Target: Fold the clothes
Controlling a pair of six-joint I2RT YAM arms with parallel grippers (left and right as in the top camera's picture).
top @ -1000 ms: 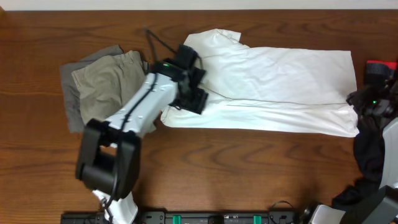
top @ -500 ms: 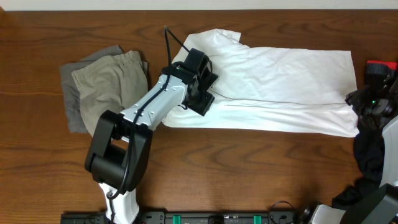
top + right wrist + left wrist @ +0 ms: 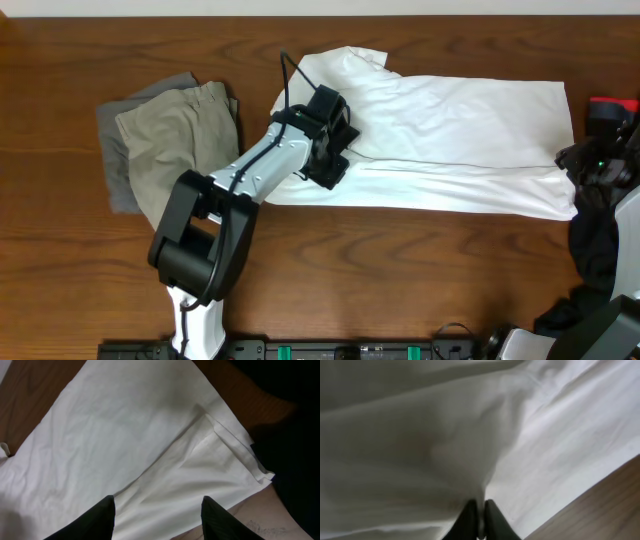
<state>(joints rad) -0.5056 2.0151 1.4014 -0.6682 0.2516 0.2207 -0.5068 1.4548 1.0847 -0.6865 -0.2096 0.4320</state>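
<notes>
The clothes' white T-shirt (image 3: 460, 130) lies spread across the table's middle and right, folded lengthwise. My left gripper (image 3: 335, 152) presses onto its left part near the sleeve. In the left wrist view that gripper (image 3: 480, 510) is shut, with a pinched ridge of the white T-shirt (image 3: 420, 435) rising between its tips. Over the shirt's right end my right gripper (image 3: 157, 502) stands open, nothing between its fingers, with the white T-shirt (image 3: 125, 435) and its hem corner below it.
Folded khaki shorts (image 3: 175, 135) rest on a grey piece (image 3: 112, 150) at the left. Black garments (image 3: 590, 250) are piled at the right edge, also dark in the right wrist view (image 3: 300, 420). A red object (image 3: 612, 105) sits by the right arm.
The left arm has moved right onto the shirt and its jaws have closed on a fold of the fabric. The right arm has stayed put.
</notes>
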